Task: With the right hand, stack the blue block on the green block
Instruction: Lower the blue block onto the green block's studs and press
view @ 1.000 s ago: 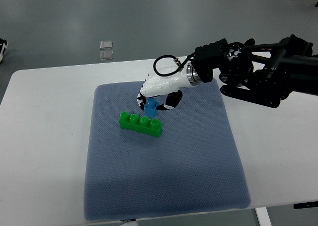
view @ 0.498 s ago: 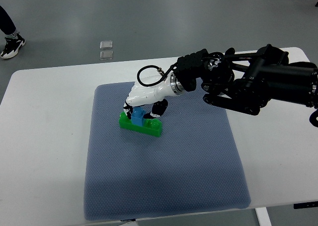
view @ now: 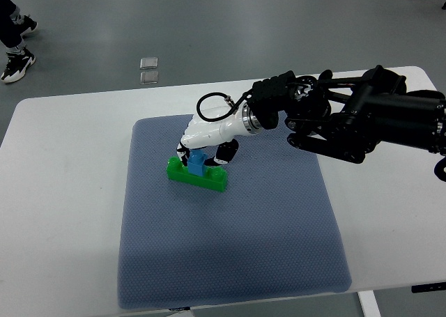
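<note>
A long green block (view: 202,177) lies on the blue-grey mat (view: 230,247), left of the mat's middle. A small blue block (view: 196,162) stands on top of the green one, at its middle. My right hand (view: 203,148), white with black fingertips, reaches in from the right on a black arm (view: 362,118). Its fingers curl down around the blue block on both sides, still gripping it. The blue block's upper part is hidden under the palm. My left hand is out of view.
The mat lies on a white table (view: 63,191). Two small clear squares (view: 148,69) sit on the grey floor beyond the table's far edge. A person's shoes (view: 15,42) show at the top left corner.
My right hand carried the blue block left and down from beside the green block onto its left part. It has since shifted slightly right. The person's feet moved at the top left.
</note>
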